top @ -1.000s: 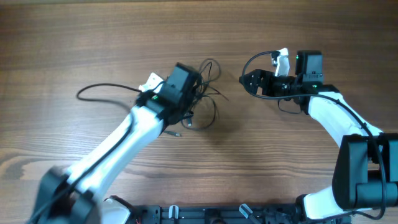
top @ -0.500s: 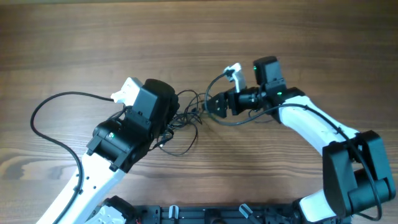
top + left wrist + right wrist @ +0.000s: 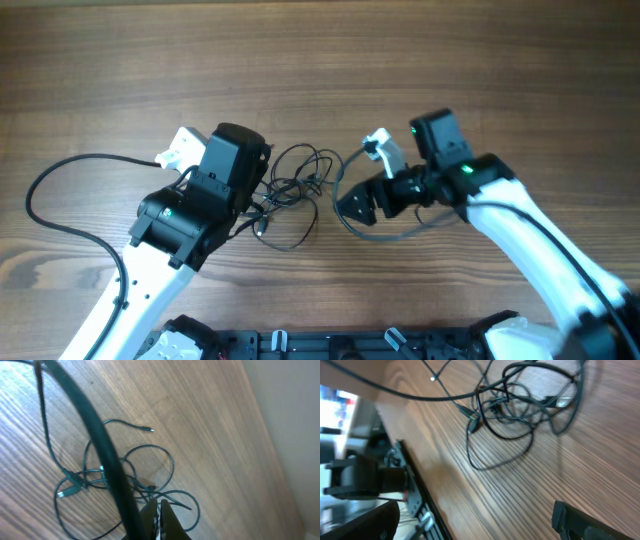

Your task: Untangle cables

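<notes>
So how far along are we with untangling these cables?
Done: nothing separated; the cables are one knotted bunch with a few ends trailing out. In hand: the left claw is shut at the bunch's edge, whether on a strand I can't tell; the right claw hangs open beside it. Left: all the pulling apart.

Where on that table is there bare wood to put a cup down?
The far strip of the table beyond the left arm and right arm is bare, and so is the near patch between them. The middle is crowded: the cables lie tangled between the left gripper and the right gripper.
</notes>
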{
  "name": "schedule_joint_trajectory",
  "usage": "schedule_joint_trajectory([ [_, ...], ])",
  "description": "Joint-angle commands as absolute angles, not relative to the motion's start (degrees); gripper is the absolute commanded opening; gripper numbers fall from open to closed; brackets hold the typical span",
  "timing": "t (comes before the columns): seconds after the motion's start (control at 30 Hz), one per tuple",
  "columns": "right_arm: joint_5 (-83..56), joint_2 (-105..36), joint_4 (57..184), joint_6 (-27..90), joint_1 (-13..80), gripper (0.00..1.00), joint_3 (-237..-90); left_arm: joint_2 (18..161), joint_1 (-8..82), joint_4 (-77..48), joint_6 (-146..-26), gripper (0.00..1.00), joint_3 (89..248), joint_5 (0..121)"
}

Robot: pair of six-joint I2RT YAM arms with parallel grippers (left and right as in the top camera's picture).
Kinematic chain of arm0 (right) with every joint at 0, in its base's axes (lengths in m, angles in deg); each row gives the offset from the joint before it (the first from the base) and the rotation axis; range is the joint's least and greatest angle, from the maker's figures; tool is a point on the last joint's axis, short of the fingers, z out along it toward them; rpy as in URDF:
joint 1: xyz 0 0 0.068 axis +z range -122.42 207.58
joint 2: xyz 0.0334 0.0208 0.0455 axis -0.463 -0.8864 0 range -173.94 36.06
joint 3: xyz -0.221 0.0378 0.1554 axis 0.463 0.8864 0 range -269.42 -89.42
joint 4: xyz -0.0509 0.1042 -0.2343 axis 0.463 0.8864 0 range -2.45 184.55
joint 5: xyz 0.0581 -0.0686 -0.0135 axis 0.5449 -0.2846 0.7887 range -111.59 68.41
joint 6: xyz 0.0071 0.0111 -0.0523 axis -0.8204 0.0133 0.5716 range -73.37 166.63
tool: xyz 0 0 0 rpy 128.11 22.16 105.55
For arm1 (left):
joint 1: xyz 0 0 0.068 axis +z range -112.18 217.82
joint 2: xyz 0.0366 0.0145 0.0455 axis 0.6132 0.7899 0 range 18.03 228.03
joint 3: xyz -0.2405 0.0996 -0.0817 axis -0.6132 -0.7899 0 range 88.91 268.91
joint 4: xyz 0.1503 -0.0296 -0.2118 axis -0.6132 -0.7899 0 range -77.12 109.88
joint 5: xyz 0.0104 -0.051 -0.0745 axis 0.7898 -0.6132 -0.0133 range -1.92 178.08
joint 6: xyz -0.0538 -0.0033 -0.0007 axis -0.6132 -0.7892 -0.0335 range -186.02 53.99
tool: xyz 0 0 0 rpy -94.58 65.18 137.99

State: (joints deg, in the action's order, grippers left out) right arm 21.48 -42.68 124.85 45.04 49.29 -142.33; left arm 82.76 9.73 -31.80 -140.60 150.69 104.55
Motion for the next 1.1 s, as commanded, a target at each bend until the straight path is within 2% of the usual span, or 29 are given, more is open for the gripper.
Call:
schedule_joint_trajectory([
  [0.0, 7.38, -31.42, 125.03, 42.83, 49.38, 1.00, -140.43, 82.87, 9.99, -33.33, -139.75, 0.04, 150.87, 104.22],
  [0.07, 4.73, -27.92, 121.70, 38.88, 49.38, 1.00, -136.80, 82.84, 9.99, -33.12, -139.77, 0.04, 150.87, 104.18],
  [0.13, 12.45, -27.49, 112.98, 36.67, 49.84, 0.99, -130.50, 82.84, 10.10, -32.46, -139.95, 0.04, 150.87, 103.48],
  [0.2, 19.44, -28.91, 101.75, 36.80, 51.04, 0.82, -125.35, 82.84, 10.10, -32.31, -139.95, 0.04, 150.87, 102.14],
  [0.23, 19.99, -29.83, 94.62, 35.47, 52.16, 0.79, -122.81, 82.84, 10.10, -32.29, -139.97, 0.04, 150.87, 101.31],
  [0.27, 19.66, -30.85, 88.81, 34.73, 53.27, 0.79, -120.93, 82.84, 10.10, -32.26, -139.99, 0.04, 150.87, 100.68],
  [0.3, 19.09, -32.08, 83.32, 34.51, 54.63, 0.85, -119.55, 82.84, 10.12, -32.29, -140.16, 0.04, 150.87, 100.31],
  [0.37, 15.42, -35.11, 75.37, 34.66, 57.71, 0.91, -118.59, 82.84, 10.88, -32.26, -140.19, 0.04, 150.87, 98.86],
  [0.43, 4.86, -39.05, 70.32, 34.88, 60.83, 0.95, -118.59, 82.84, 12.57, -32.26, -140.16, 0.04, 150.87, 95.83],
  [0.5, -0.45, -43.75, 65.03, 35.25, 62.95, 0.93, -118.59, 82.84, 14.23, -32.26, -140.16, 0.04, 150.87, 93.36],
  [0.63, -1.87, -54.96, 53.55, 36.78, 66.49, 0.78, -118.64, 82.84, 16.65, -32.26, -140.14, 0.04, 150.87, 90.43],
  [0.73, -4.05, -60.71, 47.87, 35.60, 66.95, 0.59, -119.27, 82.84, 17.11, -32.26, -140.16, 0.04, 150.87, 88.44],
  [0.83, -3.62, -62.48, 46.10, 33.22, 66.95, 0.05, -121.08, 82.84, 17.11, -32.31, -140.10, 0.04, 150.87, 86.58],
  [0.93, -3.59, -61.67, 42.93, 27.93, 66.30, 0.04, -121.26, 82.84, 17.11, -33.09, -138.92, 0.04, 150.87, 86.56],
  [1.07, -3.68, -55.09, 42.25, 18.03, 60.27, 0.04, -121.26, 82.63, 17.11, -37.29, -125.70, 0.04, 150.87, 86.47],
])
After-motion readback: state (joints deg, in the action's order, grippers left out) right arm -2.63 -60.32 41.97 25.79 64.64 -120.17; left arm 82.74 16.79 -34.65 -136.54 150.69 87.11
